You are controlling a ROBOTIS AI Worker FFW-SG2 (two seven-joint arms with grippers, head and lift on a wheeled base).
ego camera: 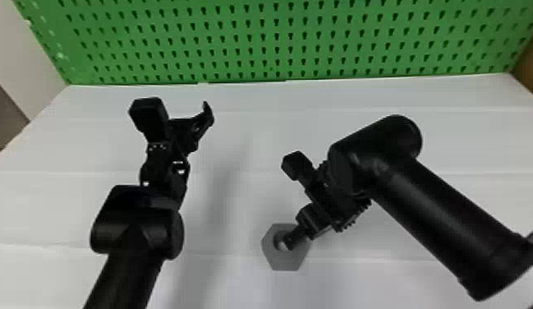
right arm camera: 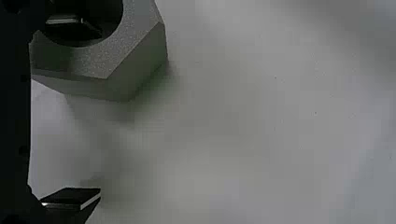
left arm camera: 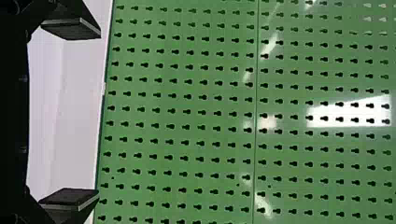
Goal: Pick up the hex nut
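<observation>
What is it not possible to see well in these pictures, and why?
- Right wrist view: hex nut, cut by the picture's edge, partly covered by the right gripper.
- Right wrist view: whether the finger in its hole touches the wall, hidden by shadow.
- Head view: rear of the left arm, cut by the bottom edge.

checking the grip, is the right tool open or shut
Open: in the right wrist view the right tool has its fingers wide apart, one at the hole of the hex nut, the other outside it.
</observation>
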